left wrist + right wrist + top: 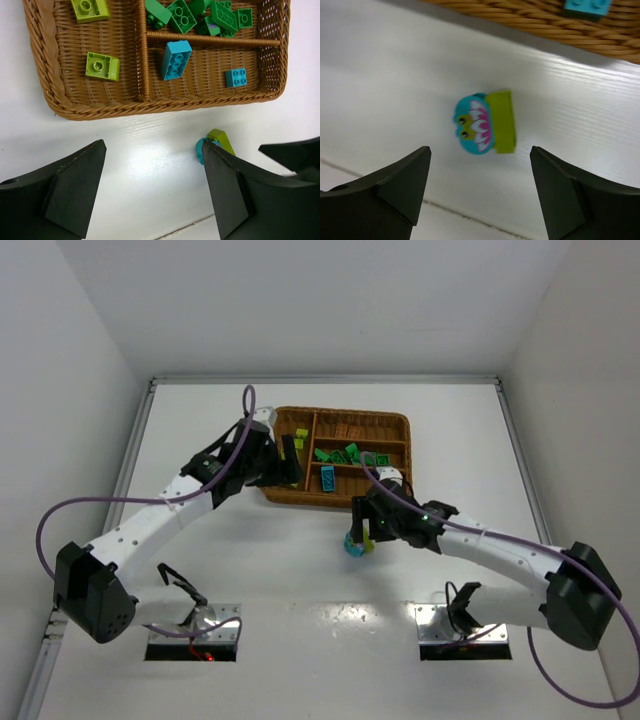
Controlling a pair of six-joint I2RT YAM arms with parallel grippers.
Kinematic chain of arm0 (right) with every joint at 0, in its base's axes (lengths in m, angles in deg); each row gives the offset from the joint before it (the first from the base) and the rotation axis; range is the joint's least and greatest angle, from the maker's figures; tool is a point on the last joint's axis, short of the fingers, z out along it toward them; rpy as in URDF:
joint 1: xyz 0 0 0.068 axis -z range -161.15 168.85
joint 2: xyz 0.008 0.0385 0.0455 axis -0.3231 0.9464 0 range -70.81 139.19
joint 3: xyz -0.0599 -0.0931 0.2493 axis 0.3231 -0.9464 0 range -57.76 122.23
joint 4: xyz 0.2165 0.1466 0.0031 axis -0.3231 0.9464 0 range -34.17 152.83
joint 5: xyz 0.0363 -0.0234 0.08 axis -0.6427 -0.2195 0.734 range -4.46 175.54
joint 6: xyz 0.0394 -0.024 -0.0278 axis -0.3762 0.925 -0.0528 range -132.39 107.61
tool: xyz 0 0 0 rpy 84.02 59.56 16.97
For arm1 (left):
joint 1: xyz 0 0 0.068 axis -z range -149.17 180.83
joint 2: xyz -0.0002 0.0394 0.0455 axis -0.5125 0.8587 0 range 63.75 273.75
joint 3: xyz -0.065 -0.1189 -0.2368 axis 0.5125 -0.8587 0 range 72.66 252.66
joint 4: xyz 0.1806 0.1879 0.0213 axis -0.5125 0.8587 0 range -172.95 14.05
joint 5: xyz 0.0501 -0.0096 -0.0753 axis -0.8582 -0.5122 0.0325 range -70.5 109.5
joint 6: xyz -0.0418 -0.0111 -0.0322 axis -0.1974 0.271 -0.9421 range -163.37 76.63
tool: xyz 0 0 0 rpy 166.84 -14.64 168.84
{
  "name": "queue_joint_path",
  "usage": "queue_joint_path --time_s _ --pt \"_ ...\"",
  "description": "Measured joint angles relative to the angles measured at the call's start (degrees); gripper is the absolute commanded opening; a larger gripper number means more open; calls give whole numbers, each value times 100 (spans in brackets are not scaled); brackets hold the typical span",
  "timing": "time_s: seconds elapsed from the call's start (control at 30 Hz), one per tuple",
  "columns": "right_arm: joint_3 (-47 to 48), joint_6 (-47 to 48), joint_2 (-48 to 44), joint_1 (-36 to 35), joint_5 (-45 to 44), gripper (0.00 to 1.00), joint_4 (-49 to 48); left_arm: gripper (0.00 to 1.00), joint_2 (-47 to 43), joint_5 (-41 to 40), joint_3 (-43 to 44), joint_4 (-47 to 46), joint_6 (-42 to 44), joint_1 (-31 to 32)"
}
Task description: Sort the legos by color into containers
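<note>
The brown wicker tray (400,422) sits toward the far side of the white worktop (220,570), and most of the legos lie sorted in its sections. The wide section on the left holds lime-yellow bricks (102,66). The narrow section nearest the arms holds a long cyan brick (176,59) and a small cyan brick (235,77). Just over the wicker divider (210,40), the dark green bricks (220,15) lie heaped together. From overhead the farthest narrow section seems to hold orange-brown bricks (348,430), though they are too small to make out well.

One pair is outside the tray: a rounded cyan piece (472,125), printed with a pink and white flower-like pattern, and a lime brick (501,120) touching its side. Whether the two are joined or only lie together I cannot tell. They rest on the worktop near the tray's near rim but apart from it, in front of the cyan section.

The right fingers (400,185) stand wide open above this pair, one on either side, touching neither piece and holding nothing. The left fingers (75,185) are open as well and empty. They hang over bare worktop just in front of the tray's near rim, close to the lime-yellow section, and the loose pair shows right beside one of them
</note>
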Motion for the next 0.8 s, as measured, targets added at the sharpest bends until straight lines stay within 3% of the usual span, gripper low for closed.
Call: queue_joint_path --time_s 0.13,0.3,0.6,0.7,0.8 --pt "-354 -160 146 223 -28 88 -140 84 2 57 -31 -4 0 0" --pt "-590 -81 822 188 752 88 -640 84 4 107 -92 -4 0 0" --pt "94 544 1207 -776 1891 84 -1252 84 -28 9 -181 11 0 -15" --pt "269 697 1005 -789 1648 80 -1252 84 -122 -98 -219 122 -17 -111" --pt "319 756 684 -673 804 83 -798 84 -295 -184 -273 155 -22 -234"
